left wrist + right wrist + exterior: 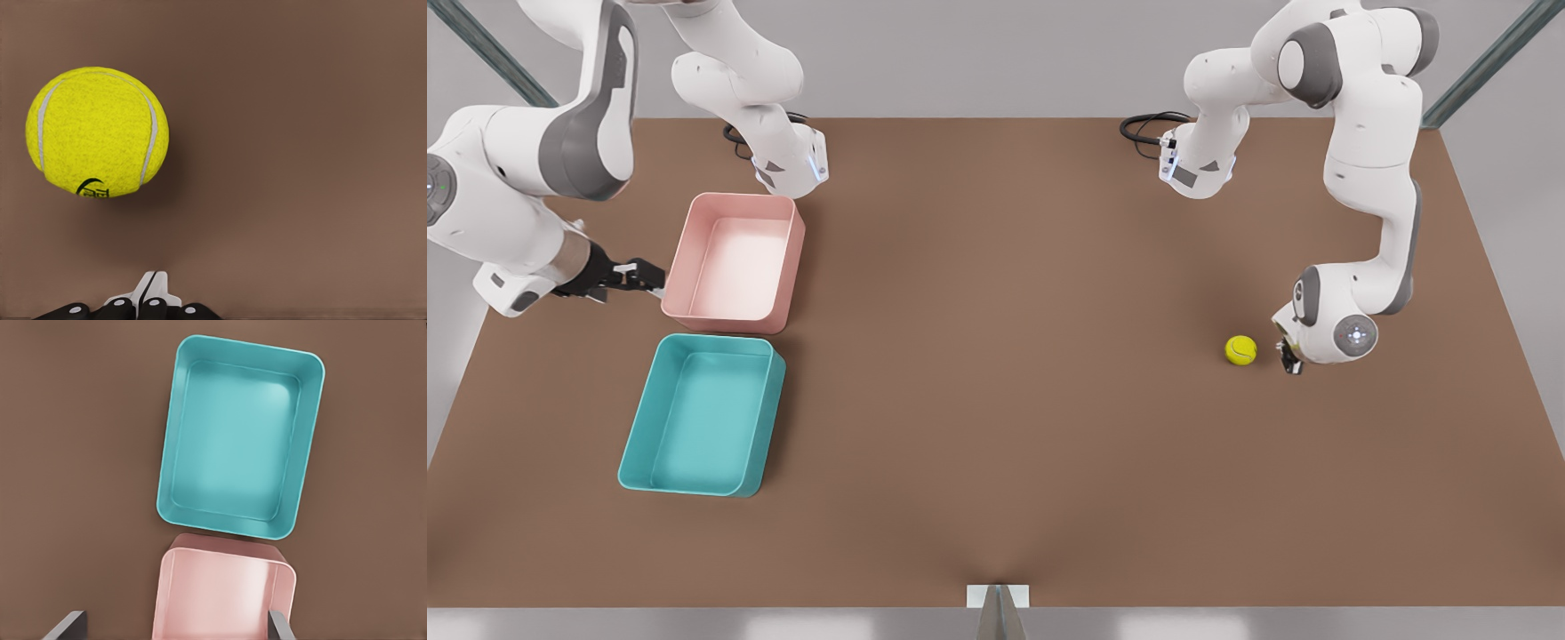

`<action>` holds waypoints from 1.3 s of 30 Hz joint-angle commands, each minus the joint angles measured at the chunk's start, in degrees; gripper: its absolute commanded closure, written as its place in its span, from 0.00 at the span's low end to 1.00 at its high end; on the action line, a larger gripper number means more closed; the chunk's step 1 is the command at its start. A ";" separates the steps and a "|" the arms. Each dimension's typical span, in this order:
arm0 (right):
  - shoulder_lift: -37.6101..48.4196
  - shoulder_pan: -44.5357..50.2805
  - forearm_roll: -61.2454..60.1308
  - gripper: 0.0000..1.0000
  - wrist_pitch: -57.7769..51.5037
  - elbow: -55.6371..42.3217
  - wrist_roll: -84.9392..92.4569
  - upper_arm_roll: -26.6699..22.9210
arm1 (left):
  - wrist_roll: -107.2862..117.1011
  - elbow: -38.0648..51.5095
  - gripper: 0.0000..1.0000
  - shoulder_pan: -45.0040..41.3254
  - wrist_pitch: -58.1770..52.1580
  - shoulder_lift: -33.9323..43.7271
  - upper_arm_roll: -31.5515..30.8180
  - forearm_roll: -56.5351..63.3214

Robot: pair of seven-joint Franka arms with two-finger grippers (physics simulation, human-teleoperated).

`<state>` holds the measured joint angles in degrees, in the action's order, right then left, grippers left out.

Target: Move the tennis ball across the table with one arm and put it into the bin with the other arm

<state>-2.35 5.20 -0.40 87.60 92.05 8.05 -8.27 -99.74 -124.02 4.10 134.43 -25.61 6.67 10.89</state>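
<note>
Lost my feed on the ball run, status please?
Left gripper shut, low beside tennis ball, not holding. Right gripper open, waiting by pink tray. Bin empty across the table; path clear.

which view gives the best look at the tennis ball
The left wrist view: the tennis ball is close up, with seam and printed logo plain, lying on the table apart from the left gripper. The front view has it small, beside that gripper. The right wrist view faces the teal bin instead.
</note>
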 commanded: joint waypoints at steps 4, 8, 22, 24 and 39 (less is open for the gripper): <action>0.07 1.48 -0.04 0.00 0.03 -0.03 0.30 -0.08 | -3.27 0.00 0.79 -0.15 0.31 0.03 -0.08 -1.48; -0.11 1.39 -0.04 0.00 0.20 -0.03 0.39 -0.08 | 5.59 0.00 0.79 -3.66 -0.13 0.12 -1.04 -2.36; -0.28 1.39 -0.12 0.00 0.29 0.06 0.65 -0.08 | 104.68 47.88 0.00 -10.08 -63.22 10.77 -2.63 -9.57; -0.28 1.39 -0.12 0.00 0.38 0.15 0.74 -0.08 | 103.08 54.06 0.00 -10.08 -67.54 7.68 -2.54 -8.69; -5.37 17.20 -2.32 0.00 6.79 -0.55 -24.99 0.36 | 106.68 54.15 0.00 -9.90 -67.46 10.05 -5.70 -7.72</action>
<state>-6.86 11.38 -1.94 90.45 91.74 5.21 -8.02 -20.71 -69.93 -5.80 68.84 -15.53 0.97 3.09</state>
